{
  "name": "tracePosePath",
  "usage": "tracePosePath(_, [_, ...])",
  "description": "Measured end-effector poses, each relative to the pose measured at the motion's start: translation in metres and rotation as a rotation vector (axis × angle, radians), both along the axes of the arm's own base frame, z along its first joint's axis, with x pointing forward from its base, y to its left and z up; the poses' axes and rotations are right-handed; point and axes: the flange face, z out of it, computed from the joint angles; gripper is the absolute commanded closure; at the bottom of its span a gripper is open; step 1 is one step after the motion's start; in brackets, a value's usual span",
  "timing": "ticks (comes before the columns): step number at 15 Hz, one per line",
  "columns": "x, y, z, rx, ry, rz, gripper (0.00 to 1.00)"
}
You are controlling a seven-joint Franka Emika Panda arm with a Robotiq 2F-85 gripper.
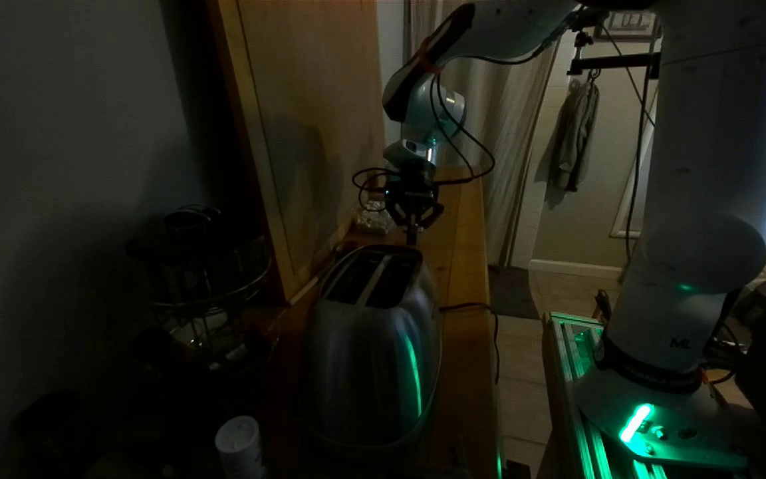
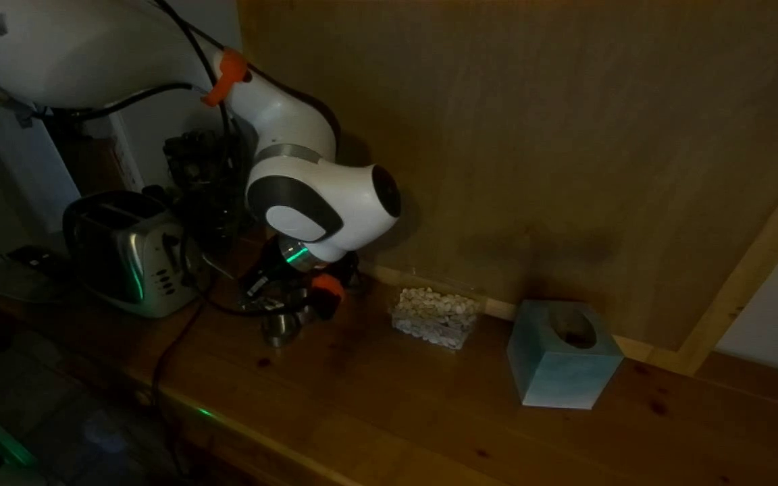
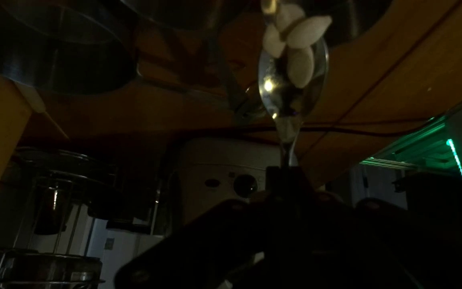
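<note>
Wrist view, pincer [image 3: 285, 174] clamped on a spoon [image 3: 289, 108], pale pieces [image 3: 301, 66] in its bowl, toaster [image 3: 199, 176] on worktop [image 3: 359, 76] beyond

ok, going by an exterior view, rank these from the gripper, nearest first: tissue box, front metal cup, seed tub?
In an exterior view:
1. Front metal cup: close by the gripper.
2. Seed tub: right of the cup in the picture, near the wooden panel.
3. Tissue box: farther right, past the tub.
</note>
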Motion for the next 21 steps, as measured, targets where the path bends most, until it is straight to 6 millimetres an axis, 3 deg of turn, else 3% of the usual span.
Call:
tracePosePath(7, [0.024,0.012,0.013,-0.037,-0.045,0.043,0.98])
tracePosePath(15, [0.04,0.008,0.028,-0.072,-0.087,0.052,0.98])
tracePosePath(21, [0.045,0.008,0.022,-0.065,-0.077,0.06,0.98])
